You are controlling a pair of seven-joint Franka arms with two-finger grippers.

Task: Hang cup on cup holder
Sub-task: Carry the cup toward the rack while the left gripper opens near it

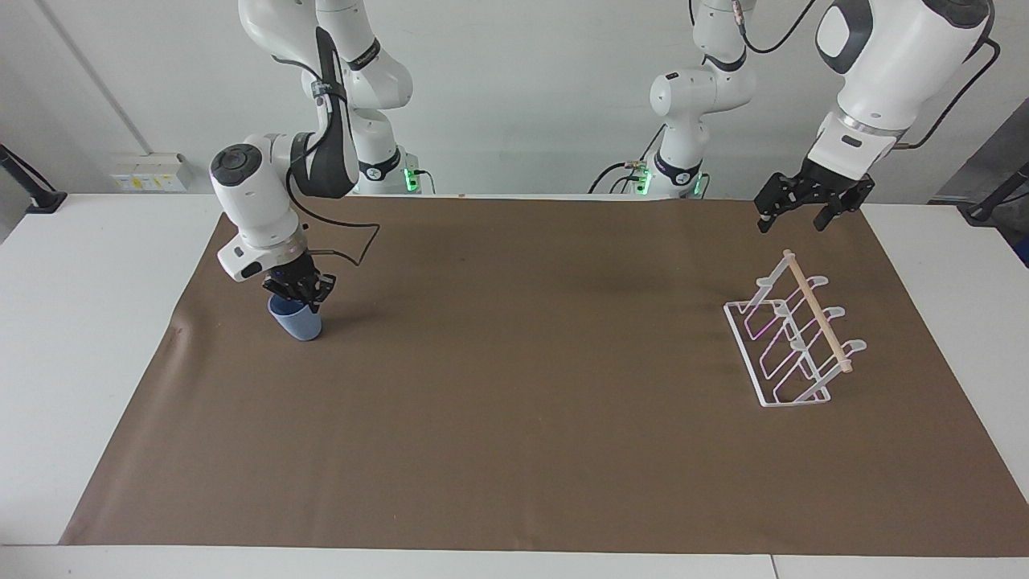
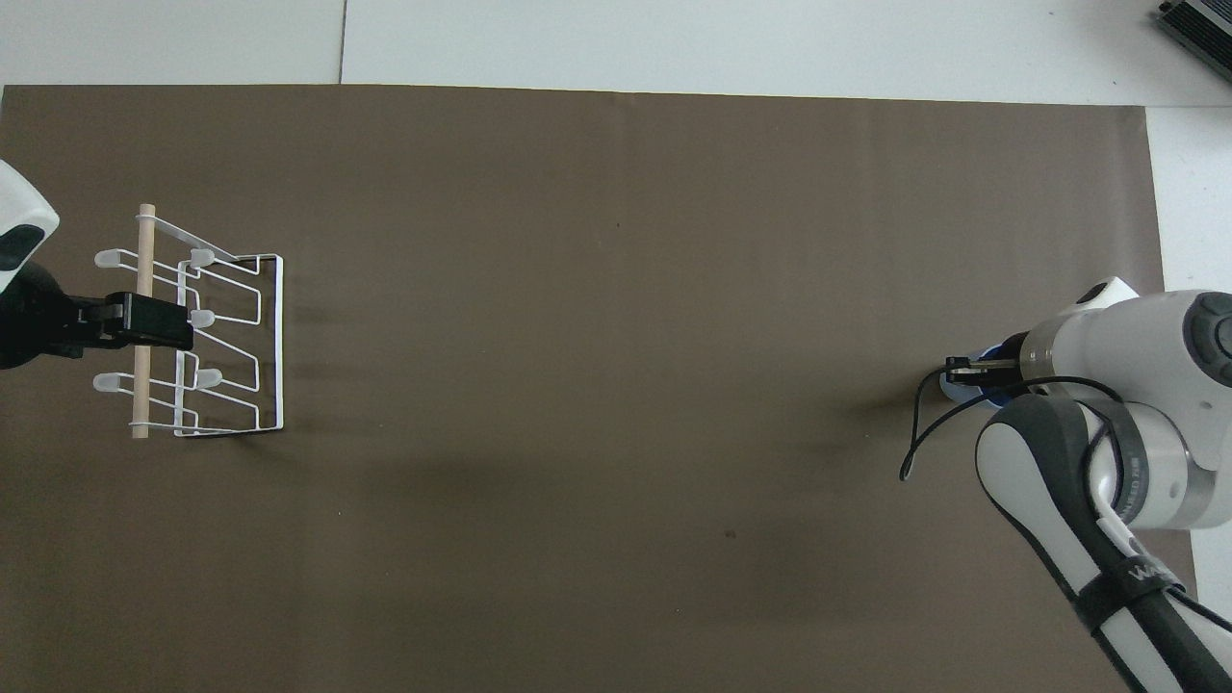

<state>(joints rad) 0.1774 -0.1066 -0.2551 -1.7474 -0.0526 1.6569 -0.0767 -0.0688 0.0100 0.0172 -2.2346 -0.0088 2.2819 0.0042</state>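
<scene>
Matt plastic, thin wire, bare wood, dull brown sheet

The cup (image 1: 297,321) looks like matt light-blue plastic, smooth. The holder (image 1: 792,341) is thin white wire with pinkish glints, and its dowel (image 1: 816,310) looks like pale unpainted wood. The mat (image 1: 514,386) is matt brown, like paper, with faint creases. The table (image 1: 80,322) is smooth white.
</scene>
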